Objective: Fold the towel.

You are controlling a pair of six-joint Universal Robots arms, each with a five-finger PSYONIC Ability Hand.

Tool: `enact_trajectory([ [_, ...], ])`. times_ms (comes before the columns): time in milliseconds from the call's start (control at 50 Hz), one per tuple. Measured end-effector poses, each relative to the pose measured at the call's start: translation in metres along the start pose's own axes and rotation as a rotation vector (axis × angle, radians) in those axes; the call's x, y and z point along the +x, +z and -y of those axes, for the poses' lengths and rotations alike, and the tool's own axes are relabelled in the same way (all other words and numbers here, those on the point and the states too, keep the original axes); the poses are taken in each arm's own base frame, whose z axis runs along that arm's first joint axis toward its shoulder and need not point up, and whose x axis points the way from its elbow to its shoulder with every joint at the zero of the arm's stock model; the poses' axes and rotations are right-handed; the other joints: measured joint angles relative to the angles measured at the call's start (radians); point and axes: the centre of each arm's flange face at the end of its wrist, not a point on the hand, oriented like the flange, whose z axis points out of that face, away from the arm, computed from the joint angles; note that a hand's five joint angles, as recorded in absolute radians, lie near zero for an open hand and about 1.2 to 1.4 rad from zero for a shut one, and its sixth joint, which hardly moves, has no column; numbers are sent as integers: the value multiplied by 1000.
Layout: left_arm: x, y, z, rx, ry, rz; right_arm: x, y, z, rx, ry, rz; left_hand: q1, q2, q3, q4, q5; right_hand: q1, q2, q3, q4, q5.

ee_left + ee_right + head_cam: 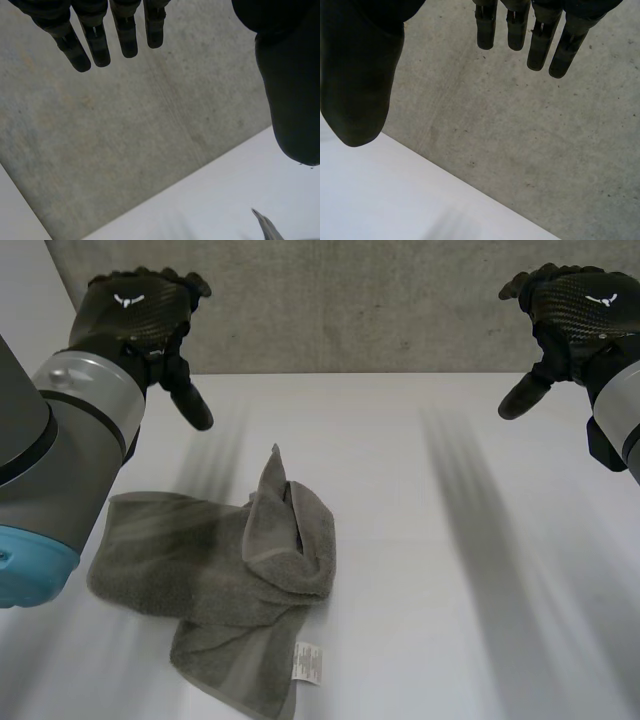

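We are holding our left hand point(135, 305) and right hand point(580, 310) raised over the far side of the table point(450, 540), both empty, fingers pointing forward, level and open. The towel point(220, 580) is lying crumpled on the near left, toward us from the left hand, which is nearer. The left wrist view is catching its upright peak point(267, 227) beyond the thumb, while the right wrist view is facing the wall point(520, 140).
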Motion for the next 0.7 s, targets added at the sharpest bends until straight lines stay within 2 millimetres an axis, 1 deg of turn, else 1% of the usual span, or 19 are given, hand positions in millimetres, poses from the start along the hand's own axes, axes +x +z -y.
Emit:
enact_trajectory([
  [180, -1, -2, -11, -59, 6, -12, -1, 3, -4, -10, 1, 1, -2, 0, 0, 0, -2, 0, 0, 0, 0, 0],
  [500, -2, 1, -11, -50, 5, -53, -3, 9, -15, -41, -7, 13, -3, 0, 0, 0, -2, 0, 0, 0, 0, 0],
  [600, -1, 3, -14, -47, 7, -68, -12, 11, -23, -63, -23, 71, -3, 0, 0, 0, -3, 0, 0, 0, 0, 0],
  [660, 1, 8, -20, -43, 10, -100, -21, 14, -34, -86, -56, 150, -4, 0, 0, 0, -3, 0, 0, 0, 0, 0],
  [700, 3, 16, -30, -47, 13, -140, -32, 16, -47, -107, -99, 236, -4, 0, 0, 0, -3, 0, 0, 0, 0, 0],
])
